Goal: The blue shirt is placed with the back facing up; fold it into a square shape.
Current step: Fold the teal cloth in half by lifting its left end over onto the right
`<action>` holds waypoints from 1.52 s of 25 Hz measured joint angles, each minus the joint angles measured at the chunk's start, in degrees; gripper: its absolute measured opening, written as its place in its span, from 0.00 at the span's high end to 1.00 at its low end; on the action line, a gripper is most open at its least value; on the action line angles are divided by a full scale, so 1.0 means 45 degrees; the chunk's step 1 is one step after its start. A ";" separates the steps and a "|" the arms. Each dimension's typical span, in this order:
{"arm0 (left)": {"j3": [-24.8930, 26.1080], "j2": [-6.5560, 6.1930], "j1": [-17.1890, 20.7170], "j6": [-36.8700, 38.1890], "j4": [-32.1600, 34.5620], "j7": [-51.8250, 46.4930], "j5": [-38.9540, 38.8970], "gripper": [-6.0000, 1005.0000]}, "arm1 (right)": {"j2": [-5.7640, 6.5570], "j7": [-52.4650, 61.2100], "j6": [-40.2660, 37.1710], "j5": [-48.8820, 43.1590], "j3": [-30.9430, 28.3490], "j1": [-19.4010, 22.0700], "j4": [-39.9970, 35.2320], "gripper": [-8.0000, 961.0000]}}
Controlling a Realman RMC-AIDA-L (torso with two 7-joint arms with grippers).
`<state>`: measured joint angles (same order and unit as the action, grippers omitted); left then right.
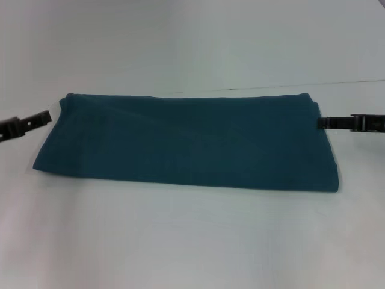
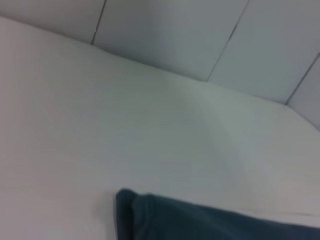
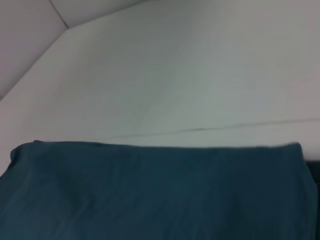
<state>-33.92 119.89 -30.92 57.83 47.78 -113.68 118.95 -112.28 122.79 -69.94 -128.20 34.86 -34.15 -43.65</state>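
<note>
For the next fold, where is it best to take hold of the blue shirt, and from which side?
Probably its two short ends. The blue shirt lies flat as a long band, so halving it lengthwise squares it. The left tool and right tool already flank it, each coming in low from its own side.

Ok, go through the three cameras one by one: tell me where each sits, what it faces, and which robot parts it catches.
Head view: high on the robot, looking forward and down at the blue shirt folded into a long band on the white table; left gripper and right gripper show at the shirt's ends.
Left wrist view: low, facing one shirt corner; no robot parts.
Right wrist view: low, across the shirt; no robot parts.
All three share shirt and table.
</note>
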 joint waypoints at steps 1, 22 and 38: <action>0.0004 0.0000 0.0098 0.0170 0.0066 -0.0011 0.0037 0.11 | 0.0057 0.0134 -0.0139 -0.0007 0.0001 0.0059 -0.0015 0.21; -0.0158 -0.0022 0.0005 0.0428 -0.0346 -0.1569 0.2610 0.11 | 0.0827 0.1676 -0.2072 -0.0951 0.0011 0.0882 0.0132 0.22; -0.0176 -0.0003 -0.0098 0.0303 -0.0565 -0.1598 0.2938 0.11 | 0.0535 0.1657 -0.0246 -0.1435 0.0489 0.0275 0.1728 0.22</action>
<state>-34.71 119.87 -31.36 59.19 45.24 -120.87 132.17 -109.87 130.24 -71.05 -134.66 37.06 -32.92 -35.87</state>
